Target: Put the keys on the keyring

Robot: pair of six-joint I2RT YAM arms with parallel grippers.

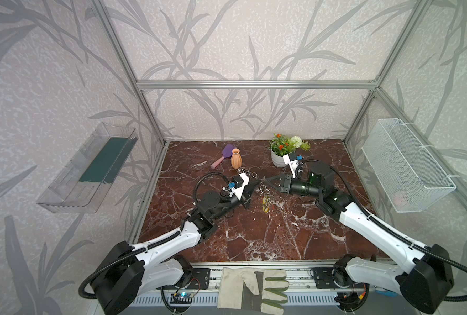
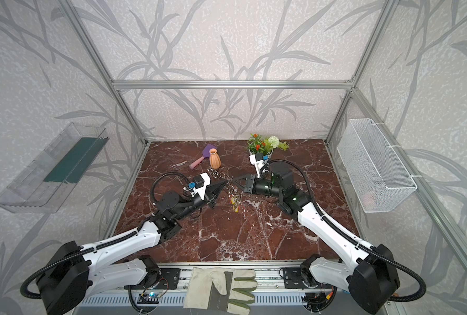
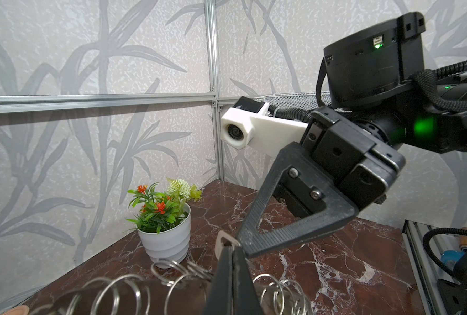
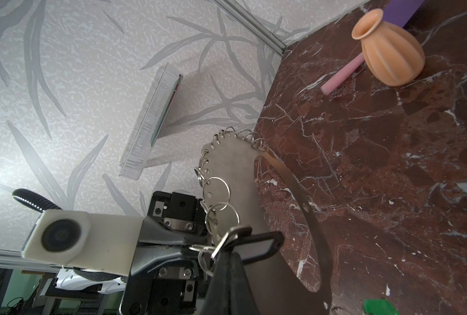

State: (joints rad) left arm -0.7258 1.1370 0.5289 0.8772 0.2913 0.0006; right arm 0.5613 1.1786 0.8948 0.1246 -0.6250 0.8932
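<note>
Glove (image 1: 251, 289) on front rail. Mid-table (image 1: 254, 234), both arms meet, keyring (image 4: 235, 163) held between them, off the surface. It's a flat grey plate, silver rings fringing its edge. Yellow and red keys (image 1: 266, 201) dangle from its near end. Left gripper (image 1: 255, 185) fingers clamped tight on a small tag. Right gripper (image 1: 266, 180) fingers pressed together on the silver end of one of the keys, a dark-looking tag. Plate stands on edge, long axis running from the grippers back-left toward the orange vase (image 1: 236, 158). Plant pot (image 1: 277, 161) at back.
</note>
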